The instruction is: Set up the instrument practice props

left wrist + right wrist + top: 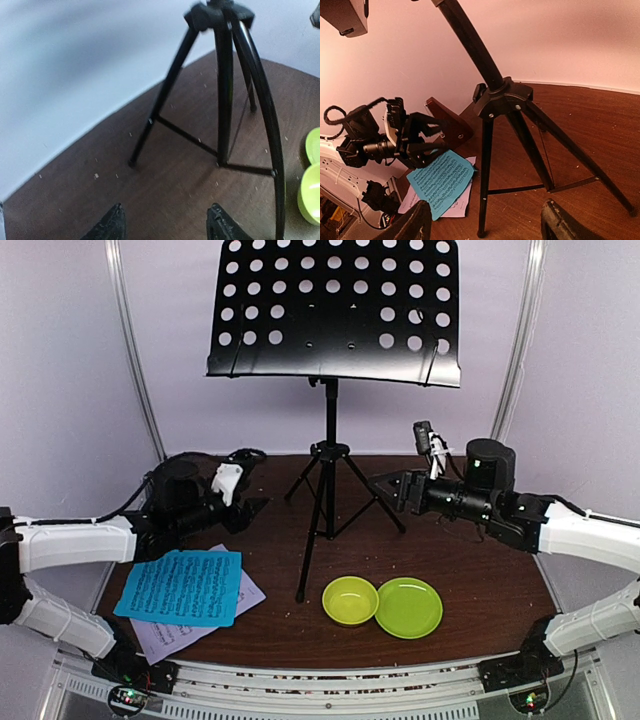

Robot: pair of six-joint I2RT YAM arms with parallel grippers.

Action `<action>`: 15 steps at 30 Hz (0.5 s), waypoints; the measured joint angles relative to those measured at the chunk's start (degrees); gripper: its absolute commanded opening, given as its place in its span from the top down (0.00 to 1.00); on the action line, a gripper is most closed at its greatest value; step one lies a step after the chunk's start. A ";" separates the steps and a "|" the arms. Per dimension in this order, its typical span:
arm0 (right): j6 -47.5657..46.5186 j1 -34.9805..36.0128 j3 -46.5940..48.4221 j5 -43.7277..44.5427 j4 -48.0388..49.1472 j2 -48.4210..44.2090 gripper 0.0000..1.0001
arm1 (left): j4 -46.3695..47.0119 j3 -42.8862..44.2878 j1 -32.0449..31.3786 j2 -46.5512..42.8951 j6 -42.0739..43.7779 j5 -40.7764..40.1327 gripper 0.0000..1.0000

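Observation:
The black tripod music stand [330,455] stands at the table's middle, and its perforated desk [335,310] is bare. The blue sheet [183,587] lies on the pale lilac sheet [165,637] at the front left. My left gripper [258,508] is open and empty, just left of the tripod legs [225,100]. My right gripper [388,484] is open and empty, just right of the tripod. The right wrist view shows the brown wooden metronome [451,124] behind my left gripper [427,137], partly hidden by it; the sheets [440,182] lie below.
A yellow-green bowl [350,600] and a green plate [408,607] sit side by side at the front, right of the tripod's near leg. White walls close off the back and both sides.

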 measured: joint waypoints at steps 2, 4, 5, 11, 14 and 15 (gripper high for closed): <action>1.46 1.42 0.66 0.00 -0.55 -0.04 0.20 | -5.92 -1.79 -2.12 -2.47 -3.91 -2.54 0.44; 3.13 3.45 1.53 0.11 -1.18 -0.33 0.19 | -12.44 -2.80 -2.78 -3.67 -8.55 -4.87 0.44; 4.09 4.33 1.99 0.26 -1.33 -0.48 0.19 | -15.21 -3.15 -2.80 -4.00 -10.86 -5.88 0.43; 11.15 8.11 6.21 2.03 -1.84 -0.81 0.17 | -31.41 -5.09 -9.18 -4.74 -25.66 -15.28 0.40; 14.27 8.87 8.98 3.30 -2.40 -0.79 0.17 | -35.71 -4.63 -11.63 -3.34 -31.43 -18.36 0.40; 15.06 8.92 9.99 3.61 -2.60 -0.79 0.16 | -37.44 -3.82 -11.72 -1.84 -33.31 -19.52 0.39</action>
